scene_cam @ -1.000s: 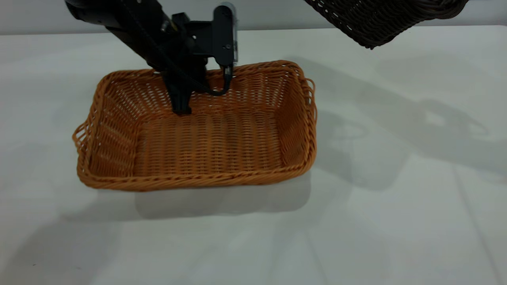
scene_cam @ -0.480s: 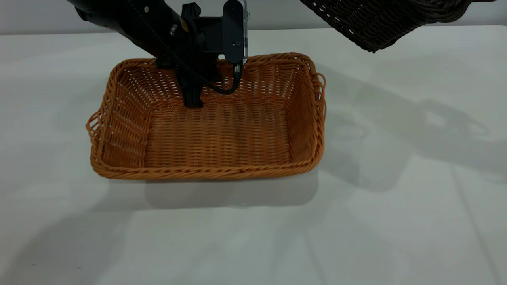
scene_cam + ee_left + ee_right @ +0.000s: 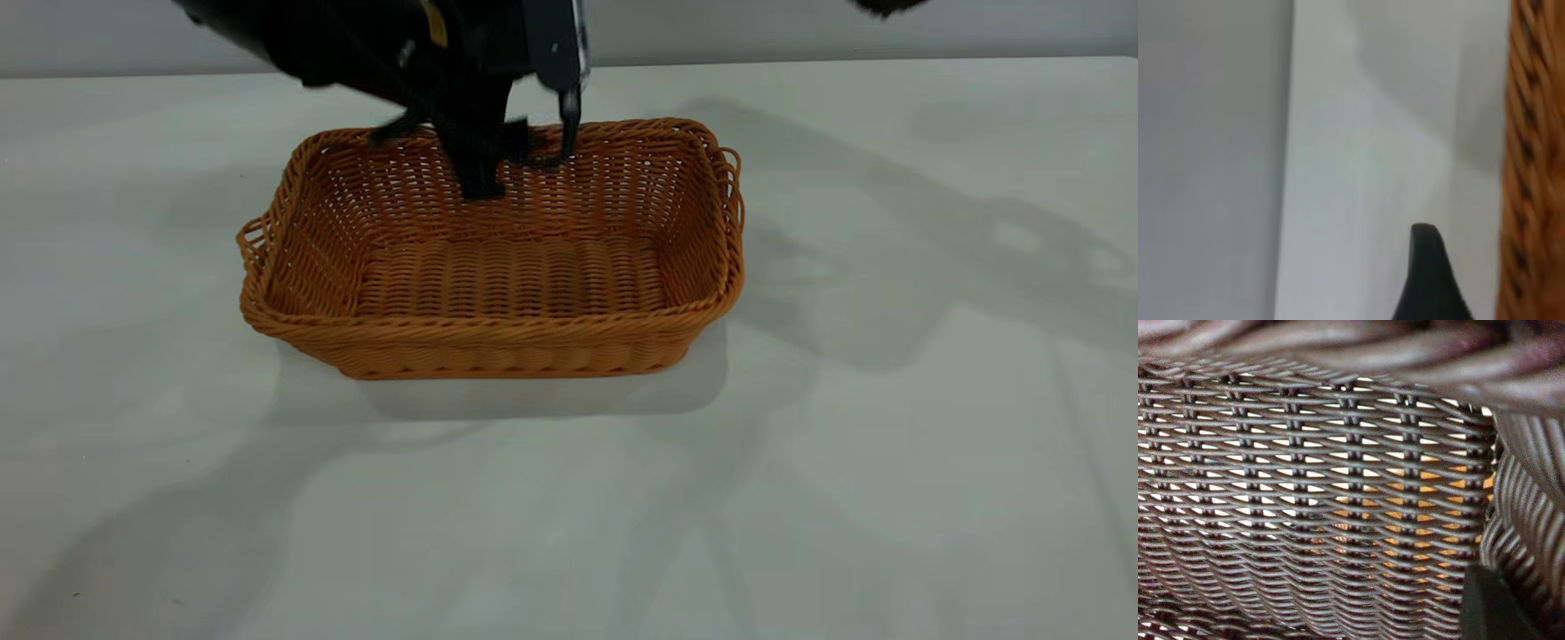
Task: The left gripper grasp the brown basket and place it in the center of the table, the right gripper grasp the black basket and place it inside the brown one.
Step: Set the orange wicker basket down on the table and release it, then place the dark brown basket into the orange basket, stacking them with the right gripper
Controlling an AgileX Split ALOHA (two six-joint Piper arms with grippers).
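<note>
The brown basket [image 3: 498,258] sits flat on the white worktop [image 3: 889,444]. The left pincer [image 3: 480,169] hangs at the basket's far rim; it is part open. The black basket [image 3: 1311,493] fills the right wrist view, with the brown basket showing through its weave. No readable writing.

We see the brown basket [image 3: 498,293] as orange-tan woven wicker, ribbed and rough, its braided rim carrying a faint sheen; in the left wrist view the same braid [image 3: 1531,167] reads as thick twisted strands. The black basket [image 3: 1311,487] is very dark wicker in a tight weave, slightly glossy on the strands, with light showing through the gaps. The table [image 3: 889,489] looks smooth, white and matt. The left gripper [image 3: 484,173] appears as matt black plastic.
</note>
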